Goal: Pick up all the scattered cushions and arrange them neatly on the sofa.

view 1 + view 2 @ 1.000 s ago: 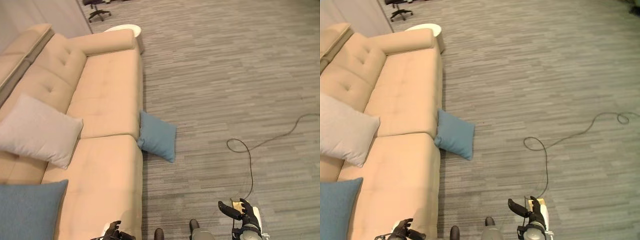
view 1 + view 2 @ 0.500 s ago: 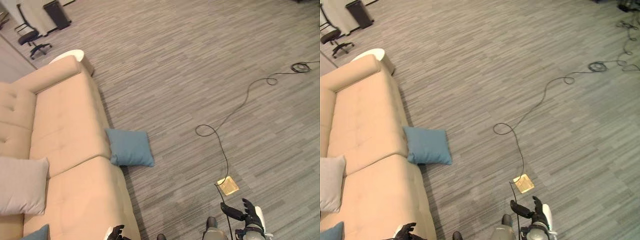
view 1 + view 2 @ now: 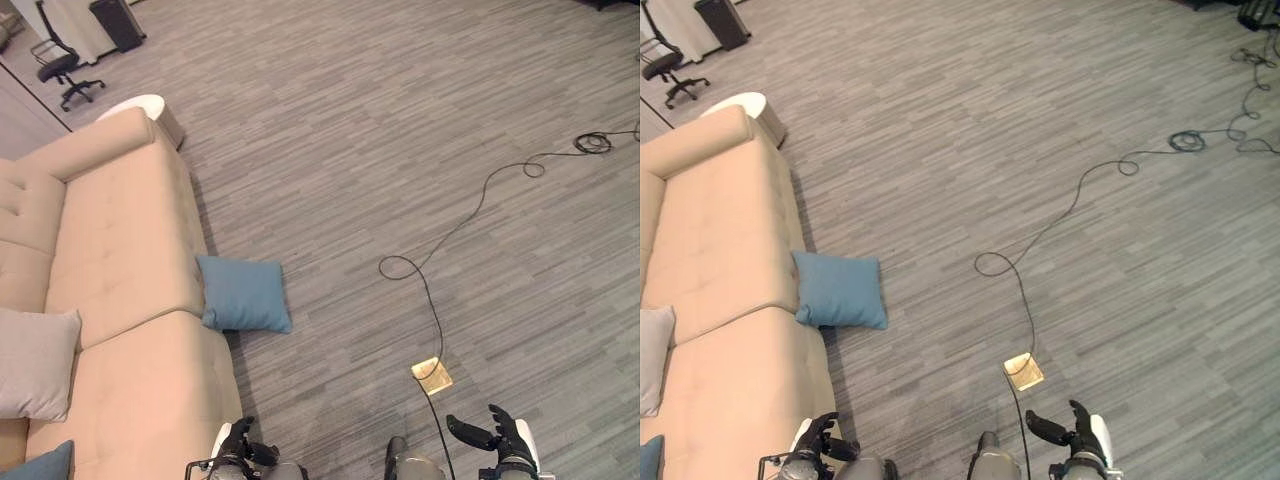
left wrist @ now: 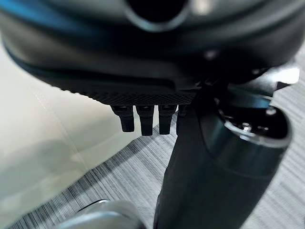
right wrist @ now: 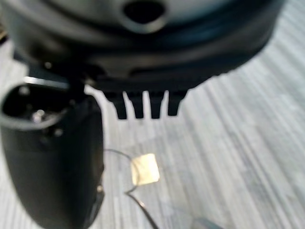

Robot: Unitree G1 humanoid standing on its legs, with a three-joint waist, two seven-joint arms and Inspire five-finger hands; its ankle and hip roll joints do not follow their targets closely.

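A blue cushion (image 3: 245, 293) lies on the grey floor, leaning against the front of the beige sofa (image 3: 130, 240) near the seam between its seats. On the sofa rest a grey cushion (image 3: 35, 362) and, at the near corner, part of another blue cushion (image 3: 45, 462). My left hand (image 3: 238, 445) hangs low beside the sofa's near end, open and empty, with its fingers (image 4: 143, 119) straight. My right hand (image 3: 495, 435) hangs over bare floor, open and empty, fingers (image 5: 143, 105) straight. Both hands are well short of the floor cushion.
A round white side table (image 3: 135, 105) stands at the sofa's far end. An office chair (image 3: 65, 72) and a black bin (image 3: 115, 22) stand beyond it. A brass floor plate (image 3: 432, 374) sits in the carpet ahead of my right hand.
The camera has swung right, so the sofa and cushions now sit further left in the picture. Both hands stay low and empty.
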